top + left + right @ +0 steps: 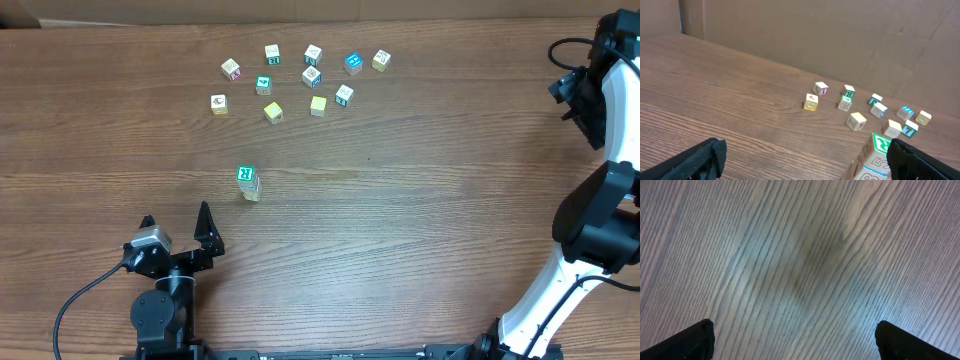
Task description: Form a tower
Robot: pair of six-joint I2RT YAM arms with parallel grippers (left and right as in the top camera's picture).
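The tower (pixel 248 183) stands left of the table's middle: a green-topped cube with a white letter on other letter cubes. My left gripper (pixel 176 220) is open, a little nearer than the tower and to its left, holding nothing. In the left wrist view the tower (pixel 875 159) rises at the lower right, just inside the right finger (pixel 920 162), which hides its edge. My left gripper (pixel 802 167) has bare wood between its fingers. My right gripper (pixel 795 347) hangs open over bare wood. Its arm (pixel 590 90) is at the far right.
Several loose letter cubes (pixel 300 75) lie scattered at the back of the table, seen also as the cube cluster (pixel 860 107) in the left wrist view. A brown cardboard wall (pixel 815 35) runs behind them.
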